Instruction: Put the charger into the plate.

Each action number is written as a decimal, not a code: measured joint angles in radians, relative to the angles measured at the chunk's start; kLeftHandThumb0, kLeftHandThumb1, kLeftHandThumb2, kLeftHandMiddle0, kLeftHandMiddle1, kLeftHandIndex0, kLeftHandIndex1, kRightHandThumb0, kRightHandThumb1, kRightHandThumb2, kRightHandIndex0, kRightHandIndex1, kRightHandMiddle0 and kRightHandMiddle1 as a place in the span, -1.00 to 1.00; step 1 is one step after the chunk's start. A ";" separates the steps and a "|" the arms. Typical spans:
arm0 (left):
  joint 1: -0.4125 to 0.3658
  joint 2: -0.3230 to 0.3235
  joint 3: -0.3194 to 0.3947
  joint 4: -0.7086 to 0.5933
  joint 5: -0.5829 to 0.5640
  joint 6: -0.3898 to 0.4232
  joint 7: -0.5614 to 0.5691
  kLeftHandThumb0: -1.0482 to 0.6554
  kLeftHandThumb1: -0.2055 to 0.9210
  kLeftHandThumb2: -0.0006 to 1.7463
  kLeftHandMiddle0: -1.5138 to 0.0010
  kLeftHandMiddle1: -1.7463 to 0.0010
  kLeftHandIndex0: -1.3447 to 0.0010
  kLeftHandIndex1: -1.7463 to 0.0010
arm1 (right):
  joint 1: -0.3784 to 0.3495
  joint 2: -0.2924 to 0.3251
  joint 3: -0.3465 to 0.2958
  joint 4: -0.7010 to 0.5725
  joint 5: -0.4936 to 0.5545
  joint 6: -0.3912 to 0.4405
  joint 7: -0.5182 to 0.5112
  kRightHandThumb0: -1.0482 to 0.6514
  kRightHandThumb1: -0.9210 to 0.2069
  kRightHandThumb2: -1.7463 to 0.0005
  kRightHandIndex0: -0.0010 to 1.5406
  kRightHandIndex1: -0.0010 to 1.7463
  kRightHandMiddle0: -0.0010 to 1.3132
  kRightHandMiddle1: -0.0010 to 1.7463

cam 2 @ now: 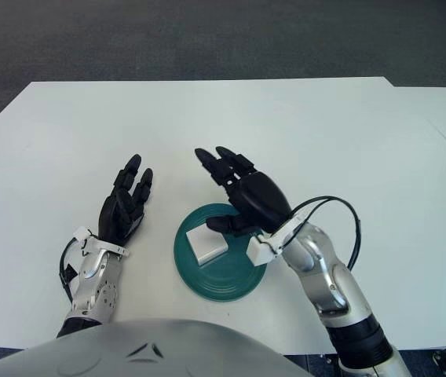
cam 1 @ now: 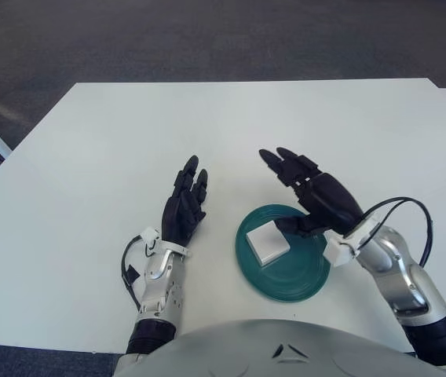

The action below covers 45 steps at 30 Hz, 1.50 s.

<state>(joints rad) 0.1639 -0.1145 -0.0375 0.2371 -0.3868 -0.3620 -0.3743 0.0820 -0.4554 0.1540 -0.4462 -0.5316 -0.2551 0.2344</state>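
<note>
Now charger [cam 1: 268, 242] in plate [cam 1: 294, 281], below right hand [cam 1: 321, 198] fingers [cam 1: 282, 162].

a white charger [cam 2: 206, 244] is lying inside a dark green plate [cam 2: 231, 281] that is sitting on a white table [cam 2: 301, 133], toward the plate's left half. the right hand [cam 2: 248, 194] is hovering over the plate's far right edge, its black fingers [cam 2: 217, 166] stretching out and gripping nothing; its thumb seems to be just beside the charger, though contact is hard to judge. the left hand [cam 2: 123, 210] is showing left of the plate, its fingers spreading forward, apart from it.
</note>
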 measured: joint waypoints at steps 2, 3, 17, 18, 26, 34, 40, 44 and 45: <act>-0.001 0.000 0.000 0.001 0.007 -0.005 0.000 -0.91 1.00 0.06 0.83 0.99 1.00 0.69 | -0.015 0.003 -0.031 0.001 0.044 0.027 0.005 -1.00 -1.00 -0.14 -1.00 -1.00 -1.00 -1.00; -0.001 0.000 0.000 0.002 0.008 -0.006 -0.001 -0.91 1.00 0.06 0.84 0.99 1.00 0.70 | -0.025 0.009 -0.047 0.014 0.066 0.034 0.004 -1.00 -1.00 -0.15 -1.00 -1.00 -1.00 -1.00; -0.006 0.002 -0.005 0.003 0.014 -0.010 -0.007 -0.98 1.00 0.07 0.89 1.00 1.00 0.79 | -0.053 0.264 -0.255 0.410 0.550 -0.004 -0.072 -1.00 -1.00 -0.12 -0.89 -0.99 -0.98 -0.52; -0.006 0.002 -0.005 0.004 0.015 -0.009 -0.007 -0.98 1.00 0.06 0.89 1.00 1.00 0.78 | -0.030 0.294 -0.271 0.430 0.595 -0.015 -0.076 -1.00 -1.00 -0.10 -0.88 -0.99 -0.99 -0.48; 0.004 0.001 0.003 0.004 0.021 -0.006 -0.006 -0.99 1.00 0.04 0.89 1.00 1.00 0.78 | 0.132 0.436 -0.322 0.513 0.751 -0.061 -0.084 -1.00 -1.00 -0.08 -0.81 -0.97 -1.00 -0.39; 0.006 0.001 0.001 0.001 0.020 -0.007 -0.015 -1.00 1.00 0.05 0.89 1.00 1.00 0.83 | 0.134 0.437 -0.327 0.514 0.757 -0.065 -0.082 -0.99 -1.00 -0.08 -0.79 -0.97 -1.00 -0.39; 0.006 0.001 0.000 0.000 0.021 -0.017 -0.030 -1.00 1.00 0.06 0.91 1.00 1.00 0.86 | 0.132 0.427 -0.325 0.522 0.752 -0.073 -0.075 -0.95 -1.00 -0.08 -0.80 -0.98 -1.00 -0.40; 0.007 0.001 -0.002 0.000 0.035 -0.038 -0.030 -1.00 1.00 0.07 0.90 0.99 1.00 0.87 | 0.132 0.425 -0.323 0.536 0.750 -0.082 -0.069 -0.92 -1.00 -0.09 -0.80 -0.99 -1.00 -0.40; 0.007 0.001 -0.003 0.000 0.041 -0.046 -0.030 -1.00 1.00 0.07 0.90 0.99 1.00 0.87 | 0.133 0.425 -0.322 0.539 0.749 -0.085 -0.069 -0.92 -1.00 -0.09 -0.80 -0.99 -1.00 -0.39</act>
<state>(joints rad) 0.1709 -0.1135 -0.0404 0.2373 -0.3462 -0.4083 -0.4043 0.2148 -0.0301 -0.1681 0.0923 0.2173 -0.3400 0.1658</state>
